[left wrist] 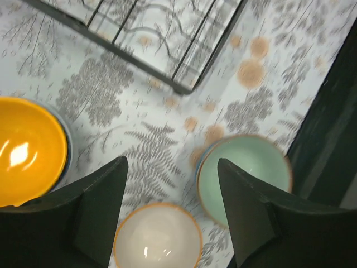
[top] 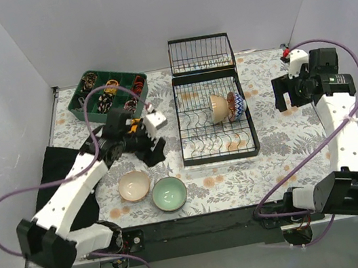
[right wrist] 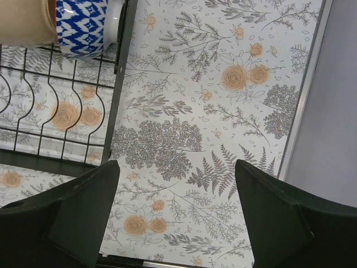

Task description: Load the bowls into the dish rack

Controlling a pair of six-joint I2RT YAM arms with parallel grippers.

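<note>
Two bowls [top: 219, 107] sit in the dish rack [top: 221, 158]. The left gripper [left wrist: 172, 167] hovers open above an orange bowl [left wrist: 28, 151], cream bowl [left wrist: 159, 237] and mint bowl [left wrist: 245, 173], and likely needs to lower onto one rim. The right gripper [right wrist: 175, 167] hangs open.

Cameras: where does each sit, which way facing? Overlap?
Top external: above and behind the arms, looking down on the table and rack; both arms show.
Left wrist: on that arm, looks down past the left gripper at orange bowl, beige bowl, mint bowl, rack corner.
Right wrist: on that arm, looks down past the right gripper at table beside the rack.
Shared: mint bowl, top and left wrist; blue-patterned bowl, top and right wrist.
</note>
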